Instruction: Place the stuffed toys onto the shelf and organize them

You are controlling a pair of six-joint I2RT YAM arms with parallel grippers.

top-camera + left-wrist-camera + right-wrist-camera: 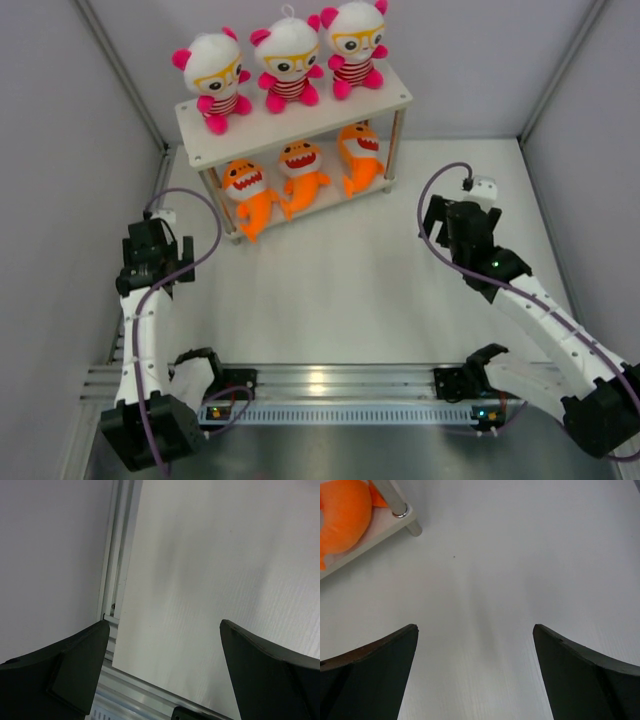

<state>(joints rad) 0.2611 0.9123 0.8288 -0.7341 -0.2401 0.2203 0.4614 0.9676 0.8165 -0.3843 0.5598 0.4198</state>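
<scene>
At the far end of the table (380, 290) the shelf (330, 112) stands turned a little askew, with all six toys on it. On the top board three white-headed dolls with pink ears and yellow glasses sit upright in a row: the left doll (213, 80), the middle doll (288, 65) and the right doll (355, 45). On the lower board are the left shark (248, 195), the middle shark (302, 172) and the right shark (360, 155), side by side, mouths facing the arms. The left gripper (148, 250) hangs over the table's left edge, well apart from the shelf, its jaws spread wide with nothing between them. The right gripper (455, 215) hangs over bare table near the shelf's right front leg (395, 502), its jaws likewise wide apart and holding nothing.
</scene>
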